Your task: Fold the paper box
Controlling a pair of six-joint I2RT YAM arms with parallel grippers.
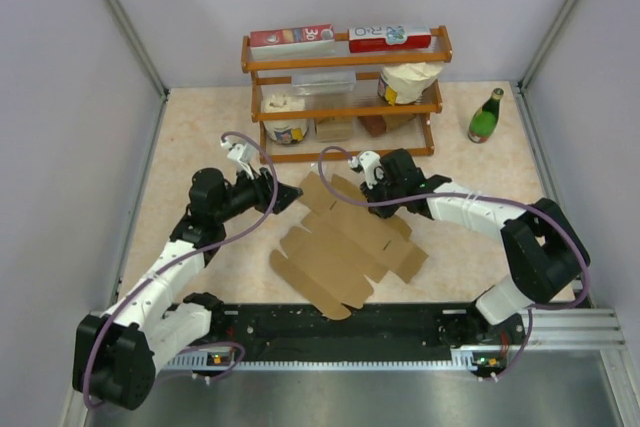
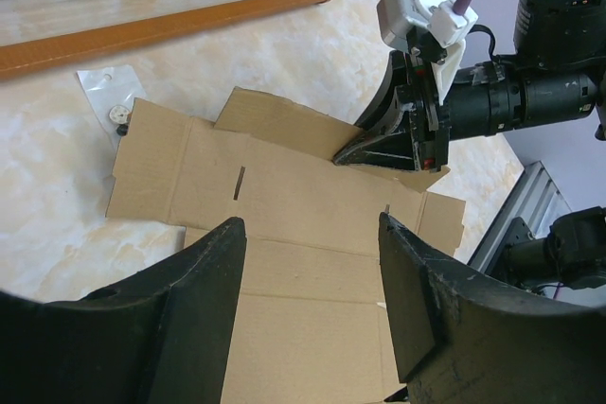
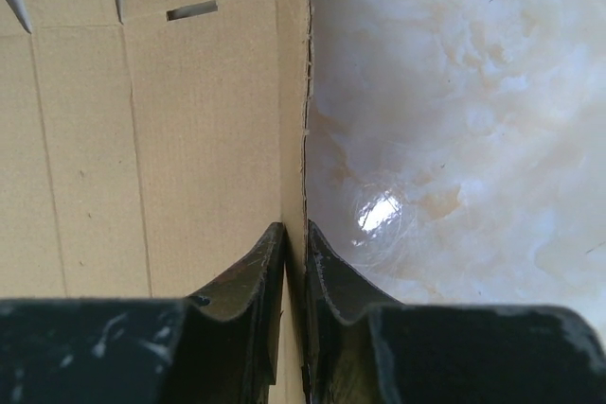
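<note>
**While the sheet is lying mostly flat, you're only starting the first fold**

Since the paper box (image 1: 345, 247) is lying almost fully opened out on the desk (image 1: 200, 127), midway between the two arms and in front of the wooden rack (image 1: 345, 110), I'm reading this as the very start of the job. Only the far edge flap is bent up and no tab is sitting in a slot.

Your right pincer (image 3: 295, 251) is clenching the far edge of the cardboard, with the thin sheet running right between its fingers and bare desk showing on one side. Your left pincer (image 2: 311, 238) is hanging released over the near panels, jaws wide, gripping nothing.

My guess is you're getting ready to lift that pinched panel further along its crease. For that you're going to need the left one pressing down on the middle panel beside the crease. Otherwise the whole sheet is probably sliding or tipping up with the lift. Cardboard this light is likely springing back too, so I'd be turning the right wrist slowly. A little plastic bag (image 2: 109, 101) is sitting right at one corner flap, worth watching.
</note>
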